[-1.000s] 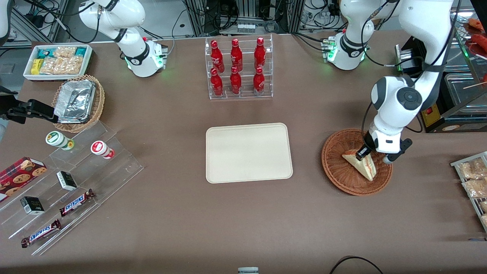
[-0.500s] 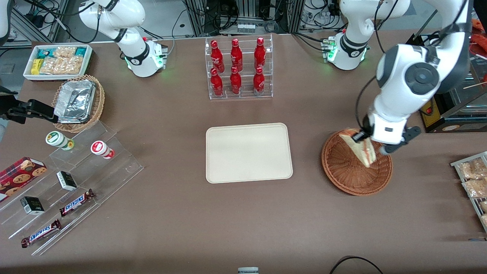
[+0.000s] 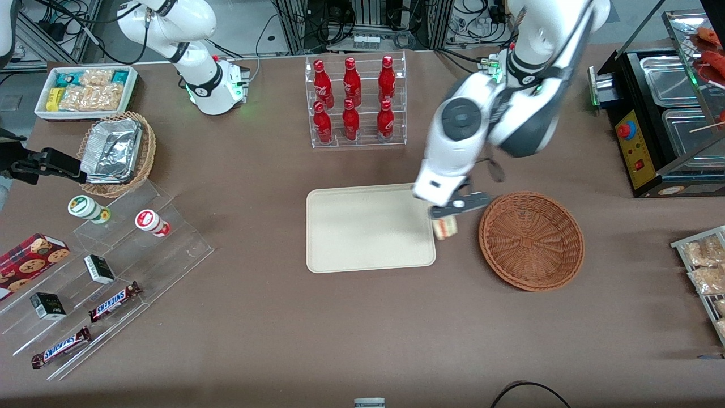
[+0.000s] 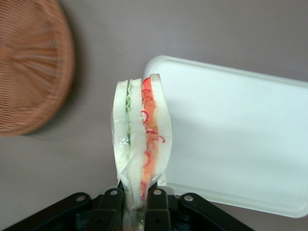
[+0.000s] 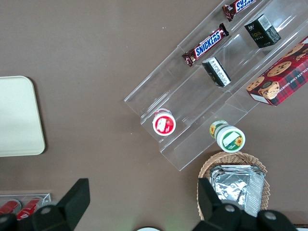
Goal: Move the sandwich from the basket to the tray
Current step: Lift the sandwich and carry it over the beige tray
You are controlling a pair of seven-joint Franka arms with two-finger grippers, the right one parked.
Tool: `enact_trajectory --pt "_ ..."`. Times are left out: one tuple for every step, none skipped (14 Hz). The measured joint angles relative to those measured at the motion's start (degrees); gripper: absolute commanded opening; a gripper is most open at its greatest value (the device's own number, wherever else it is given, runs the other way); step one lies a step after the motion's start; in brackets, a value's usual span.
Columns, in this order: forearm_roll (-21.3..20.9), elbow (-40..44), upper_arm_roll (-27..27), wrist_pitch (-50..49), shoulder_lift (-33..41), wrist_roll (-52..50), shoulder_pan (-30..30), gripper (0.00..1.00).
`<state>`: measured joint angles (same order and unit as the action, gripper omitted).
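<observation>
The end effector is hanging above the counter between the tray and the basket, its fingers clamping the sandwich by its narrow end. The sandwich is hanging over the tray's edge, clear of the basket.

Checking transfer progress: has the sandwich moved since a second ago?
Yes. The sandwich, held in the gripper, has left the basket and now hangs at the tray edge nearest the basket.
</observation>
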<state>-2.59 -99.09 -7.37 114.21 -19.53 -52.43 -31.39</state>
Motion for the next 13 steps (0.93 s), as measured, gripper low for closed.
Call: enact_trajectory --pt "0.0 2.2 0.0 0.1 -2.7 -1.5 -1.7 0.00" --pt "0.0 4.6 0.0 0.2 -5.2 -3.5 -3.2 0.00" --pt "0.0 6.9 0.0 0.2 -7.4 -4.9 -4.3 0.00" --pt "0.0 8.7 0.0 0.2 -9.4 -5.4 -5.3 0.00" --pt "-0.3 10.1 0.1 0.4 -11.2 -5.5 -6.3 0.00" --pt "-1.4 11.3 0.1 1.2 -12.8 -5.8 -7.3 0.00" --pt "-2.7 12.2 0.1 2.5 -14.3 -6.2 -8.2 0.00" --pt "-3.7 12.7 0.1 4.6 -15.6 -6.3 -8.7 0.00" --pt "-4.3 12.9 0.1 7.0 -16.7 -6.3 -9.3 0.00" --pt "-4.7 13.0 0.1 9.1 -17.5 -6.3 -9.9 0.00" --pt "-5.4 13.0 0.1 10.5 -18.2 -6.3 -10.3 0.00" --pt "-6.5 13.0 0.1 11.3 -18.9 -6.3 -10.5 0.00" --pt "-7.7 13.0 0.1 11.7 -19.5 -6.3 -10.5 0.00"
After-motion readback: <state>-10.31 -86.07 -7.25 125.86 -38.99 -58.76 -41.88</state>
